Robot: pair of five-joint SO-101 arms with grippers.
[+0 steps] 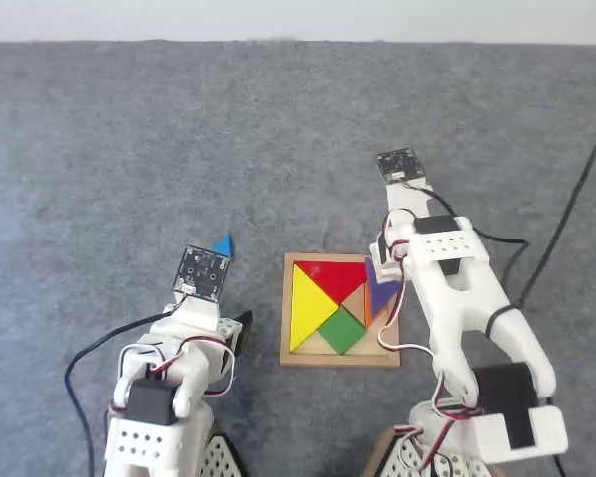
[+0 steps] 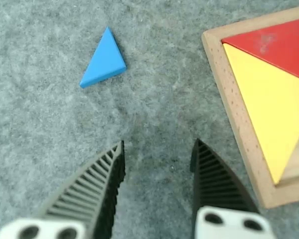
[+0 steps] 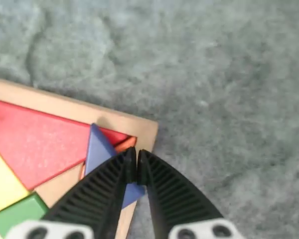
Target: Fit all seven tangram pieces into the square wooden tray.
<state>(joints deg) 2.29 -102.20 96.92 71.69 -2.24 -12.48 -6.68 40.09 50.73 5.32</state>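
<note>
Right gripper (image 3: pixel 137 152) first: jaws pressed together, barely a sliver between the tips, and they sit right on top of the purple piece (image 3: pixel 98 147). Is it pinching an edge or just nudging? I cannot tell. The purple piece is not seated. It lies tilted at the tray's corner, one point riding up over the red triangle (image 3: pixel 35 144) and its other end hanging across the wooden tray (image 3: pixel 65 107) rim. An orange piece (image 3: pixel 125 144) peeks out just beside it, and the green square (image 3: pixel 15 211) sits lower down in the tray.

Over to the left gripper (image 2: pixel 158 147): jaws spread wide, holding nothing, hovering above bare grey carpet (image 2: pixel 40 149). Ahead of it lies the blue triangle (image 2: pixel 103 62), flat on the carpet, well outside the tray. The yellow triangle (image 2: pixel 269 109) is bedded against the near rim.

So the step in hand looks like seating the purple piece. The call here is a gentle press or slide to tip it off the red triangle and drop it flat inside the rim. Then the blue triangle needs fetching, and bare wood inside the tray suggests there is room waiting.
</note>
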